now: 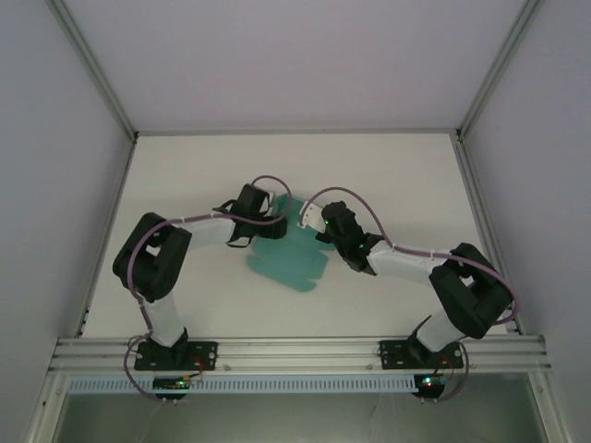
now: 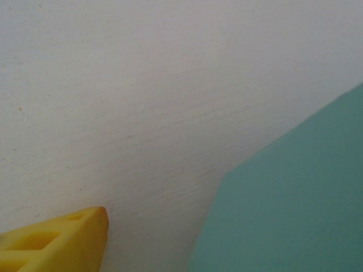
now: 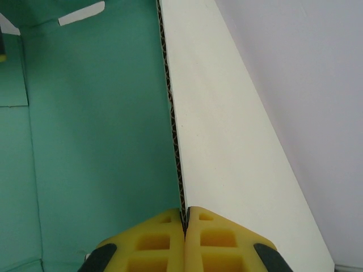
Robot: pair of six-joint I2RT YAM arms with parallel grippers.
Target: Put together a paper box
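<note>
Our right claw (image 3: 185,224), pinching the paper box (image 3: 102,141) wall, may crease it if twisted; our left claw (image 1: 261,218) grips nothing.

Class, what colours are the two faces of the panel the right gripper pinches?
Teal one side, cream-white the other on the paper box; right wrist view.

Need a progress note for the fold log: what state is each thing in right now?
paper box: unassembled, mostly flat on the table, one panel raised.
raised panel: standing on edge, teal on one face, white on the other, pinched at its edge.
right gripper: shut on the raised panel.
left gripper: by the sheet's edge, over bare table; it is part open.
</note>
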